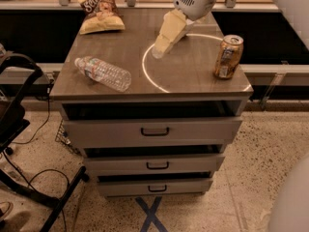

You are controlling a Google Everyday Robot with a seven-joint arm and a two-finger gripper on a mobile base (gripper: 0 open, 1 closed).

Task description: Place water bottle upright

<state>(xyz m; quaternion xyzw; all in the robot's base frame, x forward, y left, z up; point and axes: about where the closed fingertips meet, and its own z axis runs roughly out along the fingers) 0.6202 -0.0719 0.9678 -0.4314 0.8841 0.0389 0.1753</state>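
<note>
- Camera view showed the water bottle (103,73) lying on its side on the cabinet top (193,81), at about 8 o'clock from the middle of the top. Its cap end pointed toward 10 o'clock.
- Nothing of the task looked done: the bottle had not been gripped, lifted or stood up.
- The gripper (158,51) hung over the middle of the top, angled down toward 7 o'clock. Its tip was near the white ring (145,70) marked on the surface, with the bottle well apart from it at 8 o'clock.
- I could not tell how far open the gripper was. Nothing was visibly in its hold.
- By my judgement the whole job remained: reach the bottle, take hold, turn it cap-up and set it down.
- Containers: the bottle was clear, and whether it held water could not be told.
- A drink can (229,56) stood upright at 3 o'clock and a chip bag (101,11) lay at 11 o'clock; the contents of neither showed.
- Three drawers (154,129) sat below the top, with a dark gap above each front and nothing visible inside.
</note>
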